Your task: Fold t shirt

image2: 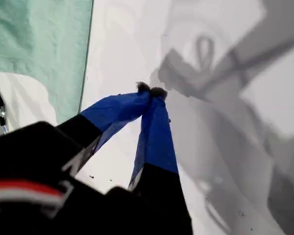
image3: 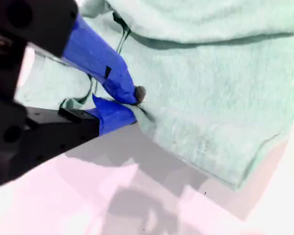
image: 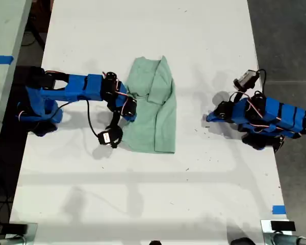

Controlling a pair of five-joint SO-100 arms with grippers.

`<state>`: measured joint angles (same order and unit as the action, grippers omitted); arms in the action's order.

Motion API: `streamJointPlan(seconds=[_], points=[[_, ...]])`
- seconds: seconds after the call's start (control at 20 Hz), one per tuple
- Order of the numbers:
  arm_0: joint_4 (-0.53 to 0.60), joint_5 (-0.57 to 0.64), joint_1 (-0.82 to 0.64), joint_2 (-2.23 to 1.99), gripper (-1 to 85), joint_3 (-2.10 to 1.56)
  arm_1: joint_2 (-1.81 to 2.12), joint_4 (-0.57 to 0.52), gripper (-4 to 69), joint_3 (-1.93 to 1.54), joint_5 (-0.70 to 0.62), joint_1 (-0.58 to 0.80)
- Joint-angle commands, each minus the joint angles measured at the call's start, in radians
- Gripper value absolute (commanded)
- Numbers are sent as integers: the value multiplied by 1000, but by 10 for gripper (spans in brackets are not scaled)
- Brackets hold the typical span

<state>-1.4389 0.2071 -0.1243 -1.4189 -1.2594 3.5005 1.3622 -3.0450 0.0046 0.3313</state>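
Observation:
The pale mint-green t shirt (image: pixel 160 122) lies folded into a narrow strip at the middle of the white table (image: pixel 143 194). My second gripper (image: pixel 131 109) reaches in from the exterior view's left and is shut on the shirt's edge; the second wrist view shows its blue fingers pinching a fold (image3: pixel 132 105) of the cloth (image3: pixel 210 98). My first gripper (image: pixel 209 118) rests over bare table at the exterior view's right, apart from the shirt. Its fingertips (image2: pixel 152 90) touch with nothing between them, and the shirt (image2: pixel 39 49) shows beyond them.
The second arm's wrist camera and cable (image: pixel 111 137) hang just beside the shirt's near corner. Blue tape marks sit on a side bench (image: pixel 0 59) at the exterior view's left and on the table's edge (image: pixel 278 209) at its lower right. Dark floor (image: pixel 290 41) borders the table.

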Motion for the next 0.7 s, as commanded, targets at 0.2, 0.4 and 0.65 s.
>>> streamJointPlan(seconds=[0.2,0.4,0.65], points=[[245,152,9,164,-2,201,12,9,-4,-40,0,5],[367,172,9,322,118,268,12,9,-4,-38,-3,3],[359,222,5,255,207,268,12,9,-4,-38,-5,3]])
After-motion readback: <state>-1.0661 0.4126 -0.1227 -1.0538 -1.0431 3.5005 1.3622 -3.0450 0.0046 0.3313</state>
